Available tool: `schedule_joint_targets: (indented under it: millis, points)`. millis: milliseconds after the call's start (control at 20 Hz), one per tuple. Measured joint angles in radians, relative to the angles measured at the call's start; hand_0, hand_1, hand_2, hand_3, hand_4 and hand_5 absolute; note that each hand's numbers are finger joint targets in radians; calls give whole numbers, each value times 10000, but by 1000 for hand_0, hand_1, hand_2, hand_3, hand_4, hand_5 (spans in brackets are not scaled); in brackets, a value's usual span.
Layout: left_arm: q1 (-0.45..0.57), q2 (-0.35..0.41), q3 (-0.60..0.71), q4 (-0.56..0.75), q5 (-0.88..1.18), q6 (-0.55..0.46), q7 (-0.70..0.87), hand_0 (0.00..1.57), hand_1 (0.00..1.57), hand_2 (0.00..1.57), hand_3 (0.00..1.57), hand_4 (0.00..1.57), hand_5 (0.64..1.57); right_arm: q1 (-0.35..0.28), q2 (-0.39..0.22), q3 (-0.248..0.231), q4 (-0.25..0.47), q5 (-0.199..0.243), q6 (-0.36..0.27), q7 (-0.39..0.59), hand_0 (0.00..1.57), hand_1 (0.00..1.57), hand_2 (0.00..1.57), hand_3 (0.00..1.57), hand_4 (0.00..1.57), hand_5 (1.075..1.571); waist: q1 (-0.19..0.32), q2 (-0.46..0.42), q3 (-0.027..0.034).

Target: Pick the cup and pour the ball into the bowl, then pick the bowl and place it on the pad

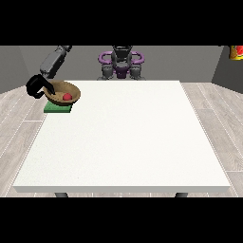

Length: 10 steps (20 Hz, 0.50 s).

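A brown bowl (65, 93) is held tilted over a green pad (58, 108) at the table's far left edge. A red ball (67, 97) lies inside the bowl. The black hand at the view's left (36, 86) is at the bowl's left rim, its fingers curled around that rim. The cup shows only in part in this view. The other hand is out of sight.
The white table (123, 137) stretches wide to the right and towards the camera. The robot's torso (121, 61) stands behind the far edge. The red and yellow cup is at the top right corner of the view.
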Motion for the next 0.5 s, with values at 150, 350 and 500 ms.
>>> schedule_joint_targets:
  millis: [150, 350, 500]
  points:
    - [-24, 102, 34, 204, -23, -120, -325, 0, 0, 0, 0, 1205, 1568, -210, -205, 308, -3, 221, 267, 285, 0, 0, 0, 0, 0, 1435, 62, 201, -2]
    - [-76, -110, -162, -168, 16, 150, -94, 0, 0, 0, 0, 1190, 1569, -328, -196, 643, 298, 505, 531, 317, 0, 0, 0, 0, 0, 1407, 131, 1, 6]
    - [-32, -360, -398, -367, 15, 344, 211, 0, 0, 0, 0, 1190, 1569, -420, -284, 894, 405, 701, 735, 674, 0, 0, 0, 0, 0, 1383, 34, -481, 7]
